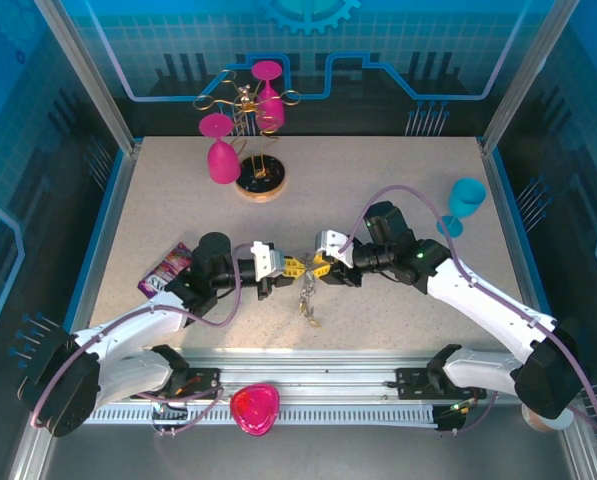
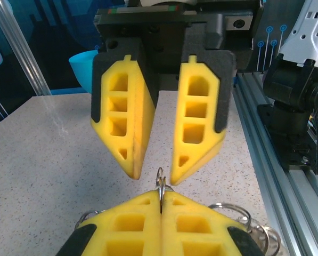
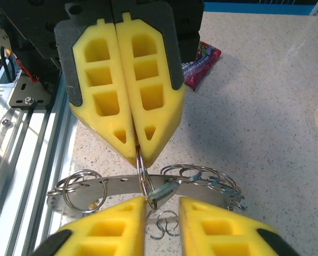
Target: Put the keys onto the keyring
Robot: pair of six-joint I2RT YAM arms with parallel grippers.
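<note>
My left gripper (image 1: 286, 266) is shut on a silver split ring (image 2: 160, 184) that stands up between its yellow pads, well above the table. That ring hangs on the keyring (image 3: 113, 185), a flat grey band with holes and several more split rings (image 3: 204, 175) along its rim. A small bluish-silver key (image 3: 169, 188) dangles on the gripped ring. My right gripper (image 1: 322, 268) faces the left one tip to tip and is open. In the right wrist view, the key and ring sit in the gap of the right gripper (image 3: 163, 201), below the shut left gripper (image 3: 139, 159). The bunch (image 1: 307, 298) hangs above the table.
A few small rings (image 3: 165, 226) hang from the bunch in the air. A purple packet (image 1: 165, 270) lies left of the left arm. A teal cup (image 1: 466, 205) stands at the right, a stand with pink glasses (image 1: 240, 140) at the back, and an aluminium rail (image 1: 328, 385) along the near edge.
</note>
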